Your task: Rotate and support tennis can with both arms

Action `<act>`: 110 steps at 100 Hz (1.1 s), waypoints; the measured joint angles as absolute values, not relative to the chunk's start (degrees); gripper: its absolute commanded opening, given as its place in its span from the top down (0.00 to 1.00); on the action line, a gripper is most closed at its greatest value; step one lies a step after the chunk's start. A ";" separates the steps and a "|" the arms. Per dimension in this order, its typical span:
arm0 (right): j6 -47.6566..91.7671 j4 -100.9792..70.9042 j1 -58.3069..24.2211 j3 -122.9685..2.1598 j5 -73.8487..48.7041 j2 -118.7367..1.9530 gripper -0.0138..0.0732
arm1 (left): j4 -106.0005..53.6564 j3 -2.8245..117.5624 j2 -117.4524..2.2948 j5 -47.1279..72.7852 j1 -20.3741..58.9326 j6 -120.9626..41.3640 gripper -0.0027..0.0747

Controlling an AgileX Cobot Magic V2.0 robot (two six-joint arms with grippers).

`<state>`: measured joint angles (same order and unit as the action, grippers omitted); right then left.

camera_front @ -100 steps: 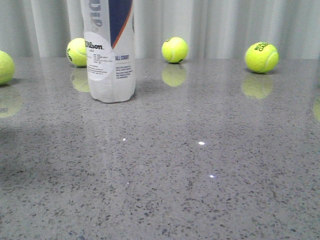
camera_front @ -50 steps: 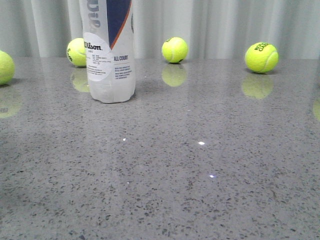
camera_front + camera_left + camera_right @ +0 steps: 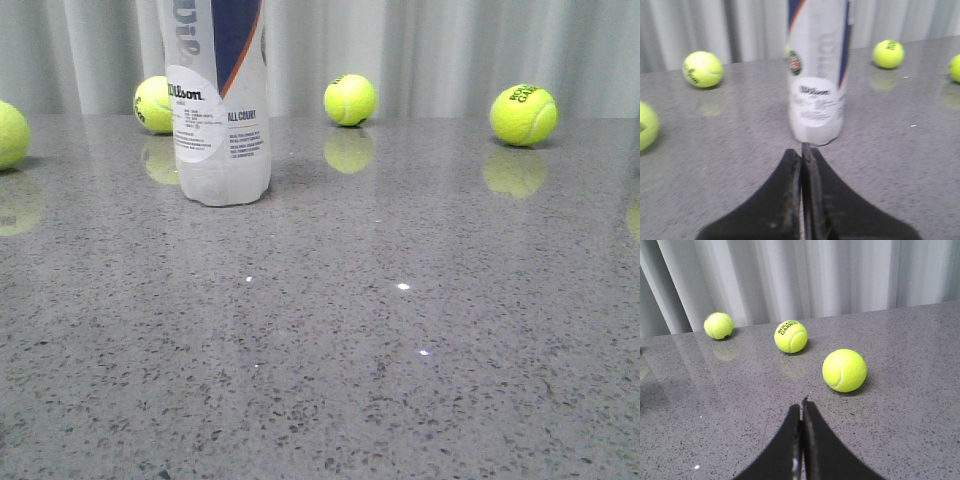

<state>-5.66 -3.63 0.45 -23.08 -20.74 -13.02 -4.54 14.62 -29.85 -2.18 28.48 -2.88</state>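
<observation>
Nearest, our black matte left gripper (image 3: 801,150) and right gripper (image 3: 801,407) each show fingers pressed together, holding nothing. Beyond, the translucent-white plastic tennis can (image 3: 219,110) with its navy section stands upright on the speckled grey table (image 3: 400,350), upper left of the front view. Farthest, yellow-green tennis balls (image 3: 349,99) sit before the pale curtain (image 3: 450,50).

The grey speckled table (image 3: 400,380) carries the upright tennis can (image 3: 220,110) and scattered tennis balls (image 3: 350,99).

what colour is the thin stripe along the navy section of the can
Orange, on the can; the front view shows it best.
</observation>
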 measured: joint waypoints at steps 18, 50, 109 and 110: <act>-5.66 -3.63 0.45 -23.08 -20.74 -13.02 0.92 | -4.33 9.51 -23.51 -2.18 22.01 -2.88 0.99; -5.66 -3.59 0.45 -23.08 -20.74 -13.02 0.92 | -4.12 0.41 -8.50 -1.80 7.97 -2.88 0.99; -5.66 -3.59 0.45 -23.08 -20.60 -13.02 0.92 | -4.04 0.18 0.28 10.68 1.43 -2.88 0.99; -5.66 -3.59 0.45 -23.08 -20.60 -13.02 0.92 | -4.04 0.18 0.28 10.68 1.43 -2.88 0.99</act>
<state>-5.66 -3.59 0.45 -23.08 -20.60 -13.02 -4.04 0.18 0.28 10.68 1.43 -2.88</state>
